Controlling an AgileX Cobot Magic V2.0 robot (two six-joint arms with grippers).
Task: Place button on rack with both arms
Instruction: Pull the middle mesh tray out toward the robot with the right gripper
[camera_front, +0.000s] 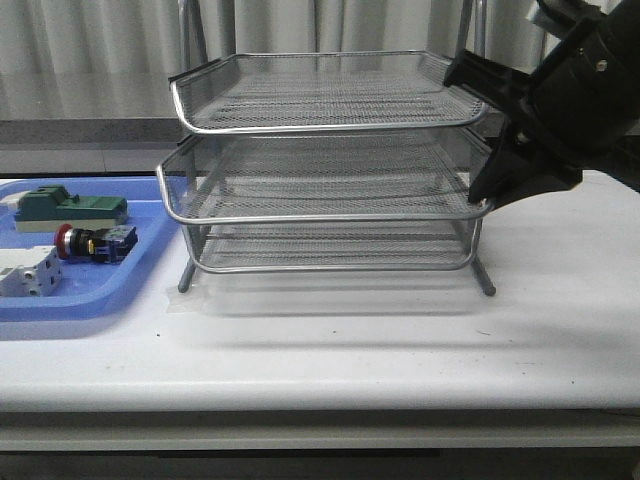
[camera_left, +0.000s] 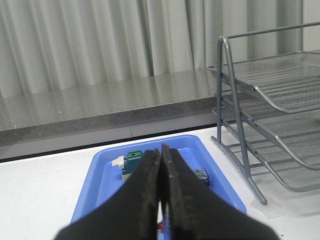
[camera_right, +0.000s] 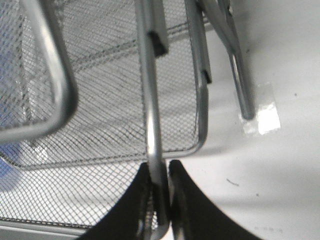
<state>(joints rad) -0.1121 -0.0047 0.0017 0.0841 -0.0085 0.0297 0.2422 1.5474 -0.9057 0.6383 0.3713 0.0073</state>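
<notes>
The button (camera_front: 85, 243), with its red head and blue rear block, lies on its side in the blue tray (camera_front: 100, 300). In the left wrist view its rear block (camera_left: 200, 176) shows right of the fingers, and a bit of its red head between them. The silver wire rack (camera_front: 330, 128) stands mid-table. Its middle tray sits a little forward of the top one. My right gripper (camera_front: 480, 197) is shut on the middle tray's front right rim, and the rim wire (camera_right: 150, 100) runs between the jaws (camera_right: 160, 167). My left gripper (camera_left: 161, 150) is shut and empty, held up level short of the blue tray (camera_left: 100, 185). It is out of the front view.
A green block (camera_front: 70, 207) and a white block (camera_front: 25, 272) lie in the blue tray beside the button. The rack's grey legs (camera_front: 485, 278) stand on the white table. Curtains and a grey ledge run behind.
</notes>
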